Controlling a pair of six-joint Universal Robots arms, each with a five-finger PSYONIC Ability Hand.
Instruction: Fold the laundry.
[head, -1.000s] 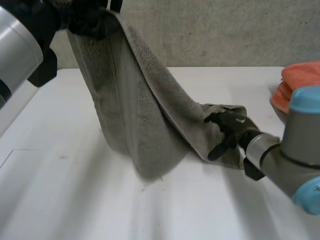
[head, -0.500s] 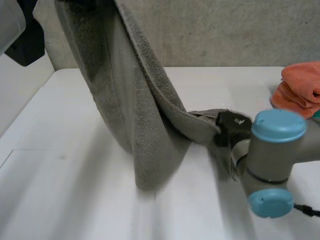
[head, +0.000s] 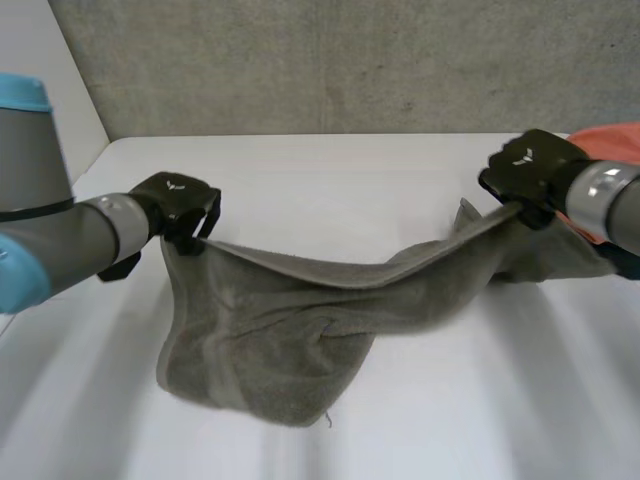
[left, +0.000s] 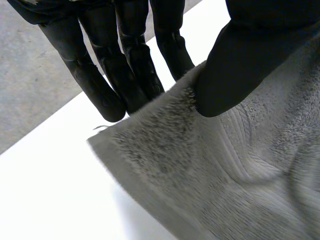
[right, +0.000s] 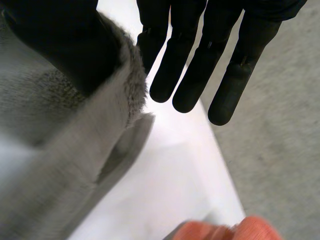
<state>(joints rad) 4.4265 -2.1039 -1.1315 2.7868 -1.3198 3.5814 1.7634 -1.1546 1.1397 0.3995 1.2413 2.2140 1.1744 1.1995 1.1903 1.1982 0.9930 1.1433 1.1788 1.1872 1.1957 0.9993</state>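
Note:
A grey towel (head: 300, 330) stretches between my two hands, and its sagging middle hangs over the white table (head: 380, 170). My left hand (head: 182, 203) pinches one upper corner at the left. In the left wrist view its thumb (left: 240, 65) presses the towel (left: 235, 175) against straight fingers (left: 130, 60). My right hand (head: 528, 168) holds the opposite corner at the right, lifted above the table. There its thumb (right: 60, 40) clamps the towel edge (right: 65, 145) against a finger, with the other fingers (right: 220, 65) straight.
A folded orange cloth (head: 610, 145) lies at the table's far right, just behind my right hand, and the orange cloth (right: 225, 231) also sits below that hand's fingertips. A concrete wall (head: 350, 60) runs behind the table. The table's left edge is near my left arm.
My left hand has come down from high at the left to just above the table. My right hand closed on the towel and moved up and right, pulling it out wide.

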